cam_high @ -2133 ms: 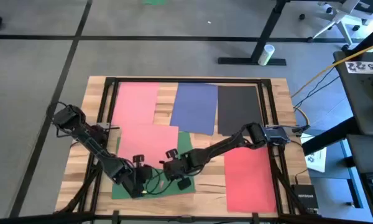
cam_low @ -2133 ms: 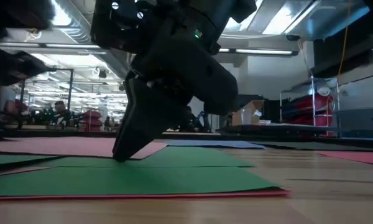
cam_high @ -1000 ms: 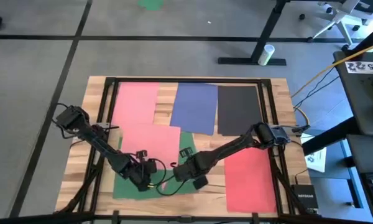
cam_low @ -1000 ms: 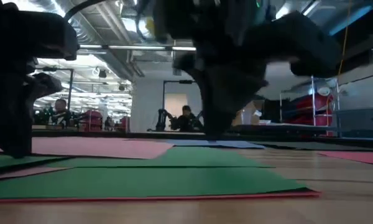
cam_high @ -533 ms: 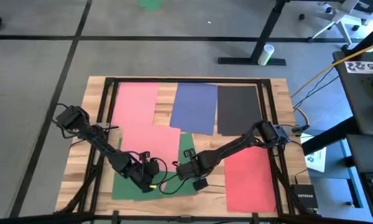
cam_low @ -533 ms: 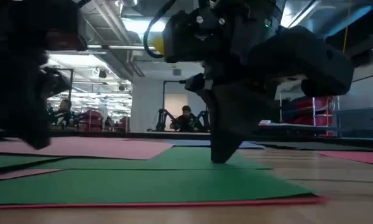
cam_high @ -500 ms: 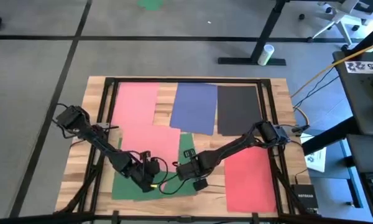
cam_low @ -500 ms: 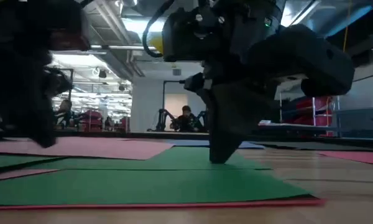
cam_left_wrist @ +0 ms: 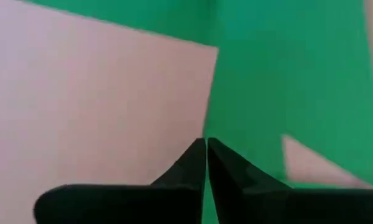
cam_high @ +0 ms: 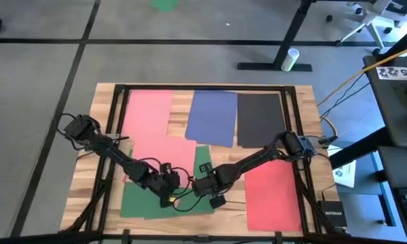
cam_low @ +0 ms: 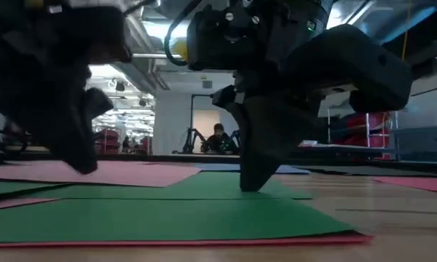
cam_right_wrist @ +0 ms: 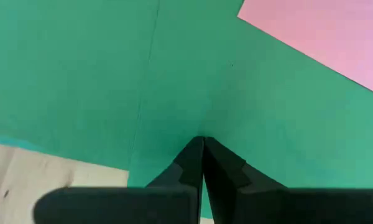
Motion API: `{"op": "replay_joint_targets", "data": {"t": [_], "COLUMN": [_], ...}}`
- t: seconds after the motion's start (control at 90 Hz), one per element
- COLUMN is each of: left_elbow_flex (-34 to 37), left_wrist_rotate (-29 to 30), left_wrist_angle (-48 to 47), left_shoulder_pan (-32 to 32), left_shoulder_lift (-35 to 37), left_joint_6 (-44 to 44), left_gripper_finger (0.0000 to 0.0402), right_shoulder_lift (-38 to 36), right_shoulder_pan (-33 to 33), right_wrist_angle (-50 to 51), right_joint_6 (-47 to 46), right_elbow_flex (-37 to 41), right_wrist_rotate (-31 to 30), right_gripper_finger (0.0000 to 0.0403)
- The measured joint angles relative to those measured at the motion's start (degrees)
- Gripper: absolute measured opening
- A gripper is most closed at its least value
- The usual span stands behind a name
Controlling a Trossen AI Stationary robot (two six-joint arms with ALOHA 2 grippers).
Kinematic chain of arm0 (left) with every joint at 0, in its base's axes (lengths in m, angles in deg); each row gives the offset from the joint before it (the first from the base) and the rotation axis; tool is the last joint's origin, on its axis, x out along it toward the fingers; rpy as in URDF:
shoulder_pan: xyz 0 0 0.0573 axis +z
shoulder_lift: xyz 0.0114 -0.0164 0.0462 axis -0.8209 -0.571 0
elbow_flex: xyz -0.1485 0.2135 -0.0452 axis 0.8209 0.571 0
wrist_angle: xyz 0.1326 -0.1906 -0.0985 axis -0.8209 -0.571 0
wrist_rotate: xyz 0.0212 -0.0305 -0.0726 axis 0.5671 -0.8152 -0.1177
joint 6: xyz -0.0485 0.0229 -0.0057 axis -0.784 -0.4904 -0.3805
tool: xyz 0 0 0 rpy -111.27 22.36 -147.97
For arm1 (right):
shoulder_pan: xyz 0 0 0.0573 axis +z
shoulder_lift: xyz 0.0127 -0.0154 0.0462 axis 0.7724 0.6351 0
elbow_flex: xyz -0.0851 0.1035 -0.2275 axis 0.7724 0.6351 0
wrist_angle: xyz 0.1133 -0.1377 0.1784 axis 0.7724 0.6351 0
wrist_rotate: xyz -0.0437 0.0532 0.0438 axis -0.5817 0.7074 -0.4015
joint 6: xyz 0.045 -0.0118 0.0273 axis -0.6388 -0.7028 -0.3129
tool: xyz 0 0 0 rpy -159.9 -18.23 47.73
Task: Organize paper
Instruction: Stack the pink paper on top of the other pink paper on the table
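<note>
Paper sheets lie flat on the wooden table: a pink one (cam_high: 149, 112), a blue one (cam_high: 212, 116) and a black one (cam_high: 260, 120) along the far side. A second pink sheet (cam_high: 164, 154) overlaps green sheets (cam_high: 149, 203) near the front, and a red sheet (cam_high: 273, 196) lies at the right. My left gripper (cam_high: 169, 192) is shut, its tip over the pink sheet's edge (cam_left_wrist: 208, 93). My right gripper (cam_high: 205, 184) is shut, tip down on the green paper (cam_right_wrist: 236, 93). My left gripper's shut tip (cam_left_wrist: 205, 142) stands at the middle pink sheet's edge where it meets the green; I cannot tell whether it touches the paper. My right gripper presses its shut fingertips (cam_low: 251, 188) down on the upper green sheet (cam_right_wrist: 202, 134), beside the seam between the two green sheets. The fingers slant down from above. The sheet lies flat on the table.
A dark frame (cam_high: 115, 115) runs around the table's working area. Bare wood (cam_high: 224, 207) shows between the green sheets and the red sheet. A thin red edge (cam_low: 204, 241) shows under the front green sheet.
My left gripper, still shut, has moved toward the table's right edge and a little toward the far edge, closer to my right gripper. My right gripper has brought its shut tip down on the green sheet and then kept still.
</note>
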Motion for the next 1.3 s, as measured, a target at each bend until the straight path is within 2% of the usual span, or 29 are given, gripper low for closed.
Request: {"op": "replay_joint_targets", "data": {"t": [0.289,0.856,1.156,1.3], "left_elbow_flex": [-0.3,0.0,-1.7,-2.1], "left_wrist_rotate": [0.0,5.3,4.3,3.4], "left_wrist_angle": [-1.3,-21.5,-22.1,-25.4], "left_shoulder_pan": [0.8,1.9,0.8,-0.4], "left_shoulder_lift": [-2.5,3.9,4.0,4.0], "left_joint_6": [-0.2,-3.6,-4.0,-3.1], "left_gripper_finger": [0.0,0.0,0.0,0.0], "right_shoulder_lift": [0.0,0.1,0.1,0.1], "right_shoulder_pan": [0.0,0.0,0.0,0.0], "right_wrist_angle": [-0.1,-1.6,-1.6,-1.6], "right_joint_6": [0.0,0.0,0.1,0.0], "right_elbow_flex": [0.0,0.0,0.0,0.0], "right_wrist_rotate": [0.2,1.6,1.8,1.8], "right_gripper_finger": [0.0,0.0,0.0,0.0]}}
